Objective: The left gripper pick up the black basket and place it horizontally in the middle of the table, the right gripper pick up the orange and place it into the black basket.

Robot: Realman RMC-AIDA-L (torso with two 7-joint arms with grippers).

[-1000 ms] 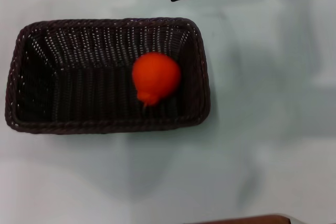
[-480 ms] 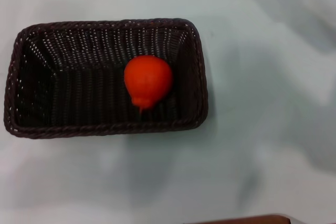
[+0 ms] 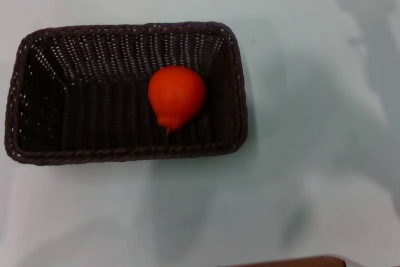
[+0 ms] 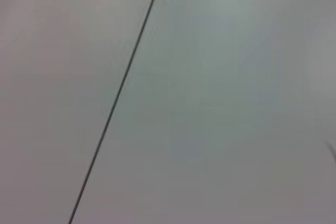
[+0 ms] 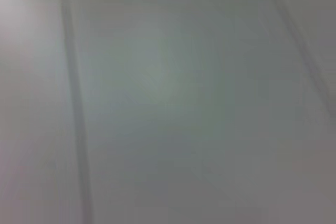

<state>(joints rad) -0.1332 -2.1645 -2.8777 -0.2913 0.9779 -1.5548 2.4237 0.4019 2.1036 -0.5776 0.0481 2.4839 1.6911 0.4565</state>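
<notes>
The black basket (image 3: 37, 129) lies lengthwise across the table in the head view, left of centre. The red-orange orange (image 3: 177, 97) rests inside it, toward its right end, pointed end toward the near rim. Neither gripper shows in the head view. The left wrist view and the right wrist view show only pale plain surfaces with thin dark lines; no fingers and no task objects appear in them.
The white table (image 3: 312, 123) stretches to the right of and in front of the basket. A brown edge (image 3: 294, 262) shows at the bottom of the head view. Faint shadows lie on the table at the upper right.
The right gripper, at the top of the head view one second ago, has left the view. The orange has settled slightly to the left inside the basket.
</notes>
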